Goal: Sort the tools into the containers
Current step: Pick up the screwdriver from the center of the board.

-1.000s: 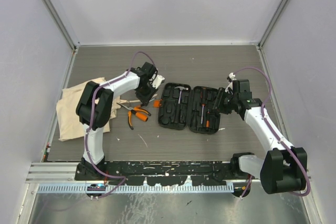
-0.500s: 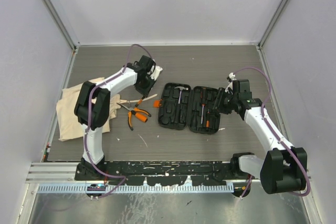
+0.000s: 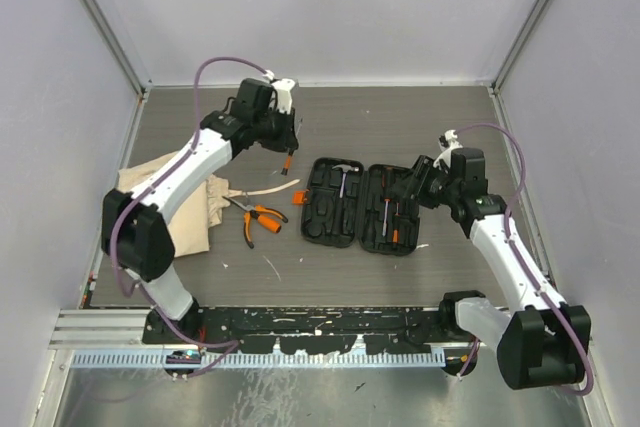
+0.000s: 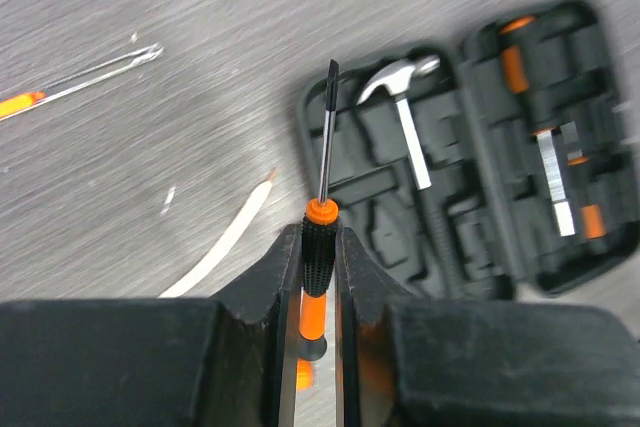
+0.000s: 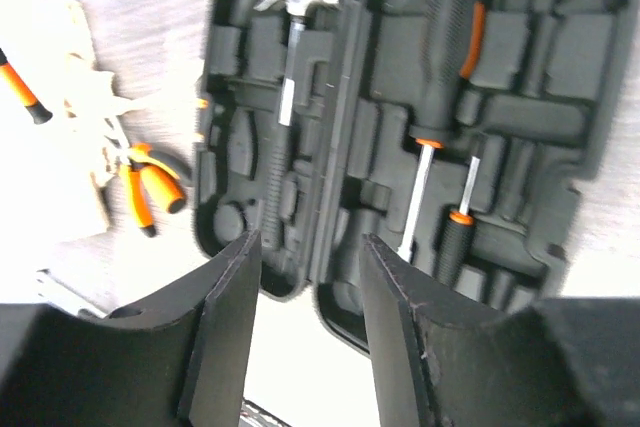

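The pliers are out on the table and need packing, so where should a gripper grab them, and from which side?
Probably at the joint where the orange handles meet, coming straight down. The pliers lie flat with handles splayed, so that is the narrowest, best balanced spot.

Grey table (image 3: pixel 400 117) bears tool case (image 3: pixel 362 206), pliers (image 3: pixel 258 215), cloth bag (image 3: pixel 198 219), pale stick (image 3: pixel 268 188).

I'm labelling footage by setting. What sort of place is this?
Most likely a robot test cell, not a workshop: plain pale walls enclose a grey table, and the left arm and right arm stand on a metal rail at its near edge.
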